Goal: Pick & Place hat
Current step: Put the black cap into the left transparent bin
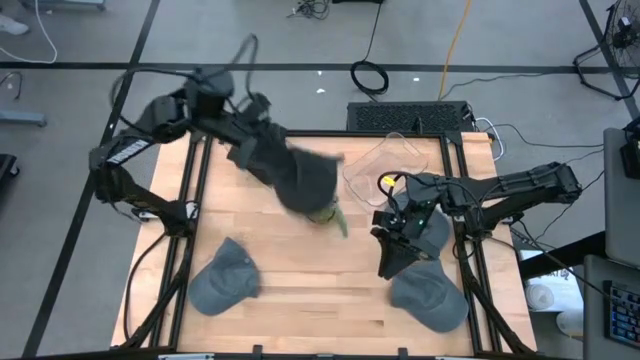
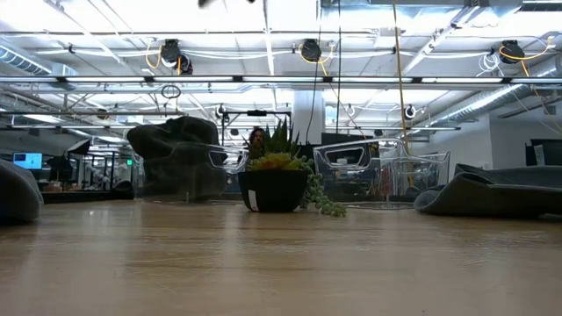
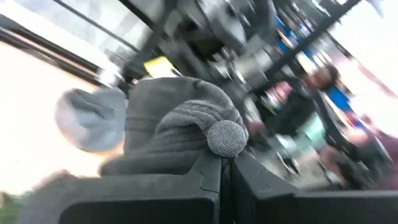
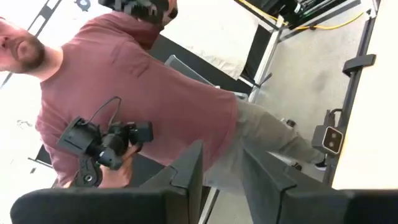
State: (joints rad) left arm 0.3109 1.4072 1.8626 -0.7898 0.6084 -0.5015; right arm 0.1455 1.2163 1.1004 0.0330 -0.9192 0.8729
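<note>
A dark grey knitted hat (image 1: 305, 180) hangs from my left gripper (image 1: 258, 150) above the table's far middle, beside a potted plant (image 1: 332, 214). In the low view another hat (image 2: 174, 156) shows left of the plant's black pot (image 2: 272, 190). Two grey caps lie flat on the table, one near-left (image 1: 225, 277) and one near-right (image 1: 430, 297). My right gripper (image 1: 388, 258) is open just left of the near-right cap and touches nothing. Its wrist view (image 4: 221, 177) looks out into the room. My left gripper (image 3: 225, 171) is shut on the hat's crown, right beside its round top button (image 3: 226, 138). The fabric is pinched between the two fingers. The hat hangs below and ahead of the fingers, clear of the table in the high view.
A clear plastic container (image 1: 388, 163) stands at the far right of the table, behind the plant. A person in a maroon top (image 4: 143, 93) holding a camera stands beyond the table. Bare wood lies in the table's near middle (image 1: 320, 290).
</note>
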